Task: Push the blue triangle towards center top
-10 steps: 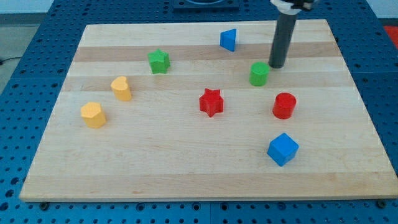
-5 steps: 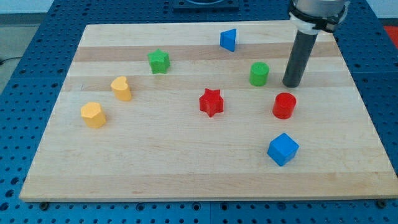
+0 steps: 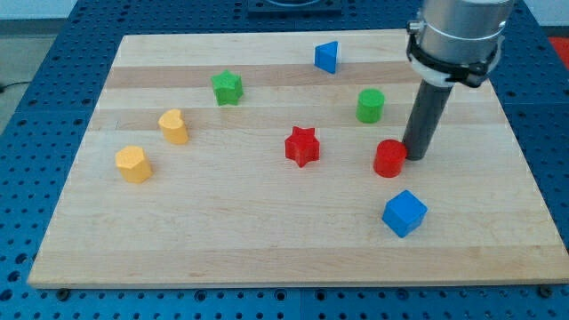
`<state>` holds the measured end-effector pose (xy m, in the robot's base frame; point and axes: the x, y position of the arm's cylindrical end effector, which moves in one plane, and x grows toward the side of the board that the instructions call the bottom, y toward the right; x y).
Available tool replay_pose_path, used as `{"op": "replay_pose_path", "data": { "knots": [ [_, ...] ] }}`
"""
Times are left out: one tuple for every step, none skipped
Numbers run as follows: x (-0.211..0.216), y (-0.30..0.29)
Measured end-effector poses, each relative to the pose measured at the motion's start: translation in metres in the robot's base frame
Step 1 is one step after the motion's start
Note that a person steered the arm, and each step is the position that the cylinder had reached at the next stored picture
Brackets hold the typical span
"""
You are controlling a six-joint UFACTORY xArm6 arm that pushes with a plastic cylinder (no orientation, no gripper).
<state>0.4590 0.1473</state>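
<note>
While the wooden board (image 3: 267,258) is carrying every block loose on its surface, the blue cube (image 3: 404,213) is lying nearest the view's bottom. Above it, my tip (image 3: 414,157) is pressing against the right side of the red cylinder (image 3: 388,158), gripping nothing. The blue triangle (image 3: 327,57) is sitting far off, near the top edge, right of centre.

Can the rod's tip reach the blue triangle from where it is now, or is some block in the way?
Probably yes. My tip sits against the red cylinder, far below the blue triangle. The green cylinder stands near the straight line between them, so a small detour along the view's right side looks safer.
</note>
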Motion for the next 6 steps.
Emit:
{"op": "replay_pose_path", "data": {
  "knots": [
    [0.000,0.007],
    [0.000,0.029],
    [0.001,0.065],
    [0.006,0.094],
    [0.006,0.110],
    [0.006,0.111]
  ]
}}
